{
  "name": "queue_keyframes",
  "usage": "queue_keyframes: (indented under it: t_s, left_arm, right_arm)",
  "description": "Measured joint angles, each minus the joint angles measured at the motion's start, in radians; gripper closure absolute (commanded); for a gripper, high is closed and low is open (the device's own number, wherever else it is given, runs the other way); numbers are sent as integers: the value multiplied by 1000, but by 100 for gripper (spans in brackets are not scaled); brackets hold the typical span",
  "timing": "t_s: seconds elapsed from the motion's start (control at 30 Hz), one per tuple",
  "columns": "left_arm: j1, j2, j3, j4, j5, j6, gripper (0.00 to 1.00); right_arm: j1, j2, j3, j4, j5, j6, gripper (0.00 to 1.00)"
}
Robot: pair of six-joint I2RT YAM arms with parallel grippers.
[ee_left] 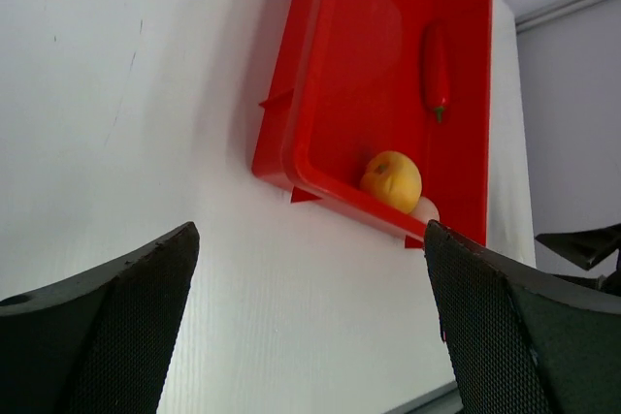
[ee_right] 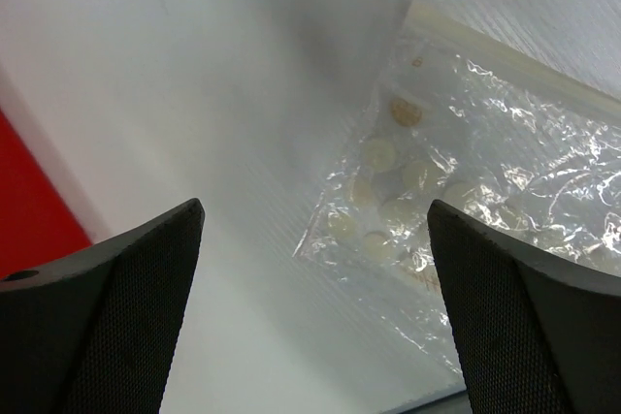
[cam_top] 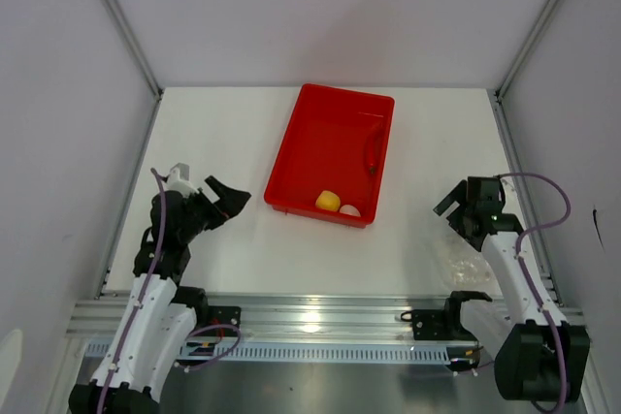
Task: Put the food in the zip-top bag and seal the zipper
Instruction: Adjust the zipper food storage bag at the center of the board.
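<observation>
Top external view: we see the left gripper spread to its full width above the white table, left of the red tray, with nothing between its fingers. The right gripper is likewise wide open and holds nothing; it hangs near the table's right edge, right of the tray.

All three foods lie inside the tray. The yellow fruit and the pale ball sit side by side against the near wall, toward the near right corner. The red chili pepper lies along the right wall, farther back and apart from them.

The zip-top bag lies flat and crinkled on the table beneath the right gripper, well apart from the tray. Pale round spots show on it. The zipper runs along one edge; we cannot tell whether it is pressed shut.
</observation>
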Motion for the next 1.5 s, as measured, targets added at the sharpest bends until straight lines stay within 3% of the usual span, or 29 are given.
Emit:
queue_keyframes:
  t_s: [0.3,0.6,0.9,1.27,1.5]
  left_arm:
    - [2,27,31,-50,72,19,0]
    - [2,-85,75,-42,160,55,0]
    - [2,-81,122,-48,227,65,1]
    - [2,-62,132,-66,275,101,2]
    - [3,-15,183,-74,318,122,4]
  right_arm:
    - [10,163,10,-37,41,72,1]
    - [60,247,-16,24,19,127,1]
    - [104,385,10,158,10,149,1]
    - [121,484,26,455,-78,135,1]
    - [141,555,118,463,-183,109,1]
